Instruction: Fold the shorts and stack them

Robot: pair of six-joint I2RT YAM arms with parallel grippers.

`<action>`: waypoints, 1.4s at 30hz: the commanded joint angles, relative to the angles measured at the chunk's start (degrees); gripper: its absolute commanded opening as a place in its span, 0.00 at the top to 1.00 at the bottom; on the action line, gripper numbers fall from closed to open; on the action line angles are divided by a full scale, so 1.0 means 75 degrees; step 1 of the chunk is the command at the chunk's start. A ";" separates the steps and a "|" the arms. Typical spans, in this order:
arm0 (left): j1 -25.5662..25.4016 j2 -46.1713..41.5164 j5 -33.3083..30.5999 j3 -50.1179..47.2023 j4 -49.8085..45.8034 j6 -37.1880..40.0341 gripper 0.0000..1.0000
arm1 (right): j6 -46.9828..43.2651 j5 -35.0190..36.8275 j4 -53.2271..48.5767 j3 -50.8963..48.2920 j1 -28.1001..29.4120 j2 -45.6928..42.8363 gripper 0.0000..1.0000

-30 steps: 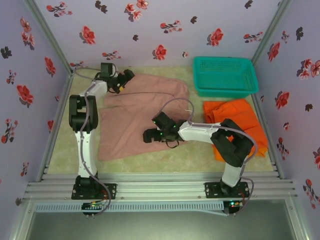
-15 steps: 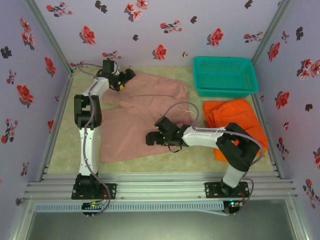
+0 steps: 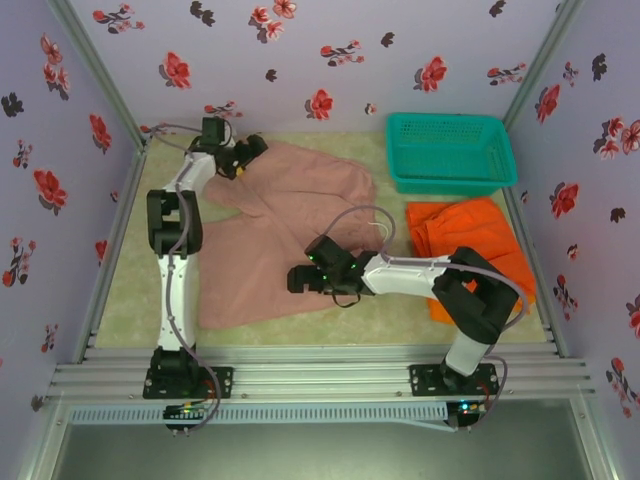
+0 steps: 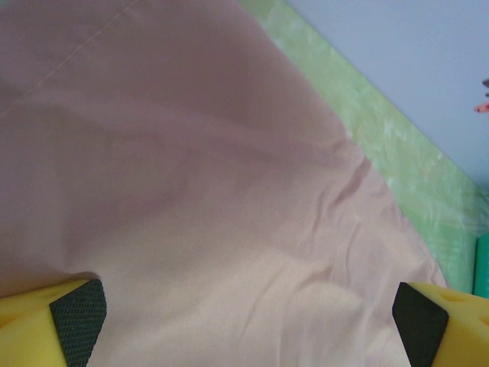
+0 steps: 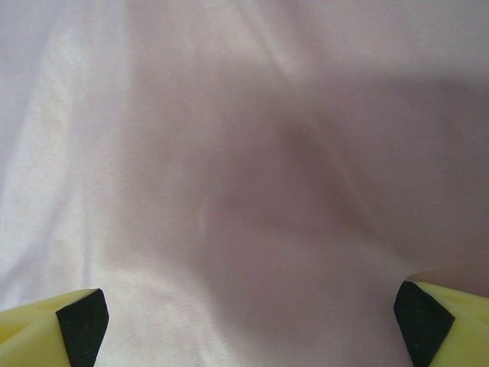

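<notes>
Pink-beige shorts (image 3: 275,225) lie spread over the middle of the mat. Orange shorts (image 3: 470,245) lie in a rumpled heap at the right. My left gripper (image 3: 250,152) hovers at the pink shorts' far left corner, open. In the left wrist view the pink cloth (image 4: 191,176) spreads under the wide-apart black fingertips (image 4: 76,313), the left gripper (image 4: 248,321) holding nothing. My right gripper (image 3: 298,279) stands open low over the near middle of the pink shorts. Smooth pink cloth (image 5: 252,153) lies under the right gripper (image 5: 252,325), with nothing between its pads (image 5: 422,321).
A teal mesh basket (image 3: 450,150) stands at the back right, just beyond the orange shorts. Flowered walls close in the left, back and right sides. Bare green mat (image 3: 140,290) shows left of the pink shorts and along the near edge (image 3: 380,320).
The left gripper has edged slightly toward the far wall at the shorts' corner. The right arm's elbow has swung right and nearer, while its gripper has shifted a little nearer over the pink cloth.
</notes>
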 commanded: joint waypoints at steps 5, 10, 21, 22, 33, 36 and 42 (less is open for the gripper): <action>0.0480 -0.3696 0.0001 -0.2736 0.1317 -0.0326 0.01 | -0.0282 0.0306 -0.1278 0.1089 0.0087 -0.0712 0.01; 0.0647 -0.6209 -0.0300 -0.5517 0.1464 -0.0830 0.01 | -0.0634 0.1222 -0.2275 0.1314 -0.0011 -0.1471 0.01; 0.0648 -1.0282 -0.2102 -1.0563 -0.0713 -0.1428 0.01 | -0.0278 0.1371 -0.2408 -0.0342 -0.1498 -0.2726 0.01; 0.0648 -1.0552 -0.2102 -1.0868 -0.0895 -0.1549 0.01 | -0.0275 0.1358 -0.2357 -0.0451 -0.1608 -0.2759 0.01; 0.0607 -1.2762 -0.2341 -1.2073 -0.3674 -0.2772 0.05 | -0.0239 0.0966 -0.1721 -0.1061 -0.2313 -0.2563 0.01; 0.0578 -1.2882 -0.2407 -1.2245 -0.4389 -0.3152 0.11 | -0.0263 0.0939 -0.1648 -0.1091 -0.2408 -0.2506 0.01; 0.0462 -1.2869 -0.2597 -1.2427 -0.5319 -0.3781 0.19 | -0.0311 0.0901 -0.1652 -0.1129 -0.2595 -0.2532 0.01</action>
